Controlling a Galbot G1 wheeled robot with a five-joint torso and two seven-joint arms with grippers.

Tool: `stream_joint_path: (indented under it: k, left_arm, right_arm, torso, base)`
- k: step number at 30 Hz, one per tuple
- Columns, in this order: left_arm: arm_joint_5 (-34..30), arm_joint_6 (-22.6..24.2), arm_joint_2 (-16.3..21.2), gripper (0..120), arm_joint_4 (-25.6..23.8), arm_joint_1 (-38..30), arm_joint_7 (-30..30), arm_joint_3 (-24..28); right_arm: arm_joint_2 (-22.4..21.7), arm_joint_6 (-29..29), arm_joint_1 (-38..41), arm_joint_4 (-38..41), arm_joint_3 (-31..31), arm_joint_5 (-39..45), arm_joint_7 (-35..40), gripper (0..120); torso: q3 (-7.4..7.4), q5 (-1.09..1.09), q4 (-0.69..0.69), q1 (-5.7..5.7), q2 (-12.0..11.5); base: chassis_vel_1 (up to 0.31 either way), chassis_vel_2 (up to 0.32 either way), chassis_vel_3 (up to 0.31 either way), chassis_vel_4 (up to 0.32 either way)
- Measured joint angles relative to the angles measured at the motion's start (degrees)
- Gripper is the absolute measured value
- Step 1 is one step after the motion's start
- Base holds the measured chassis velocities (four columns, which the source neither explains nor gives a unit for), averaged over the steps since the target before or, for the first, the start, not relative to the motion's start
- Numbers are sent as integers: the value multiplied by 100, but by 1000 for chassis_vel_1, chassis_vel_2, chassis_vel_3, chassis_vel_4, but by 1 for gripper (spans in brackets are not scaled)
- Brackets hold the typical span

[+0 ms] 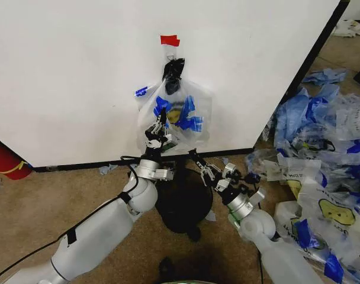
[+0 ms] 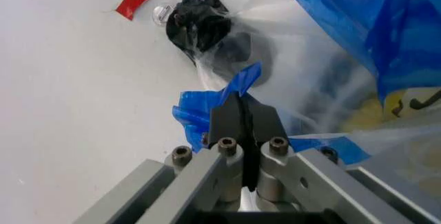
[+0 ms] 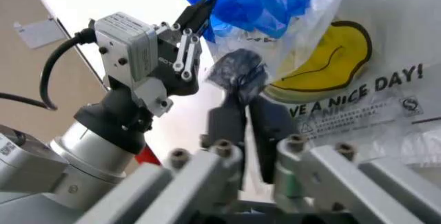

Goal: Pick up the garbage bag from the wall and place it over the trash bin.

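— Where did we see the garbage bag (image 1: pixel 179 112)?

— It hung on the white wall (image 1: pixel 79 71) a little right of centre in the upper half of the head view, under a scrap of red tape (image 1: pixel 170 40), with its dark knotted top gathered at the hook and blue tape strips across the yellow smiley print.

— And our left gripper (image 1: pixel 158 129)?

— We had it raised to the bag's lower left part, at the centre of the head frame. In the left wrist view its black fingers (image 2: pixel 242 123) were pressed together with a fold of blue tape and clear plastic sticking out from between them, so we took it as clamped on the garbage bag.

— The right gripper (image 1: pixel 199 162)?

— It sat just right of centre, below the bag's bottom edge and above the trash bin (image 1: pixel 183 204). In the right wrist view its two dark fingers (image 3: pixel 224 123) stood almost together with a thin gap, a scrap of dark crumpled plastic at their tips, just beneath the bag's "NICE DAY!" print.

— The bin?

— The black bin stood on the brown carpet (image 1: pixel 61 201) below the bag, between our two forearms. A heap of other bags (image 1: pixel 322 160) lay at the right edge, and a red cylinder (image 1: pixel 5 160) at the left edge.
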Motion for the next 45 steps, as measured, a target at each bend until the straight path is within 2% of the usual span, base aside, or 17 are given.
stream_joint_path:
  k: [4,9,12,13,14,16,17,23,24,26,30,37,45]
  left_arm:
    - [-6,-17,3,0,3,-5,3,-3]
    - [-13,-37,22,0,2,12,5,-40]
    - [-14,-46,21,0,1,38,6,-58]
    - [-14,-47,21,0,1,41,6,-60]
    - [-14,-57,19,0,0,60,6,-78]
    - [-14,-60,20,0,0,65,6,-84]
    - [-14,-66,22,0,-2,78,6,-98]
    - [-14,-94,34,0,-13,120,5,-158]
    - [-14,-94,34,0,-13,120,5,-158]
    - [-14,-98,28,0,-21,136,4,-168]
    - [-14,-109,21,0,-39,172,3,-191]
    - [-13,-134,9,0,-36,184,2,-223]
    - [-10,-146,-48,0,6,202,2,-215]
  right_arm:
    - [-11,45,-2,-16,23,-171,38,25]
    - [-57,170,-101,84,71,-1187,504,41]
    - [-94,168,-195,379,160,-1893,962,53]
    - [-96,165,-201,400,170,-1943,990,53]
    - [-126,151,-255,596,243,-2357,1206,61]
    - [-138,147,-280,670,267,-2479,1259,65]
    - [-171,146,-336,814,304,-2652,1338,71]
    - [-331,75,-573,1451,448,-3507,1958,94]
    - [-331,75,-573,1451,448,-3507,1958,94]
    - [-362,7,-594,1574,483,-3949,2250,99]
    - [-380,-62,-433,1598,517,-4867,2754,100]
    - [-431,-267,148,1320,347,-5228,2917,100]
    - [-480,-279,771,785,-144,-5545,2869,100]
  torso:
    - [0,0,0,0,0]
    - [0,0,0,0,0]
    - [0,0,0,0,0]
    - [0,0,0,0,0]
    - [0,-1,0,0,0]
    - [0,-1,0,0,0]
    - [0,0,0,0,0]
    - [0,0,0,0,0]
    - [0,0,0,0,0]
    - [0,0,0,0,0]
    - [0,1,-1,0,0]
    - [0,0,1,0,0]
    - [0,-1,0,0,0]
  base:
    - [0,0,0,0]
    - [0,0,0,0]
    - [0,0,0,0]
    - [0,0,0,0]
    - [0,0,0,0]
    - [0,0,0,0]
    - [0,0,0,0]
    - [0,0,0,0]
    - [0,0,0,0]
    - [0,0,0,0]
    - [0,0,0,0]
    - [0,0,0,0]
    - [0,0,0,0]
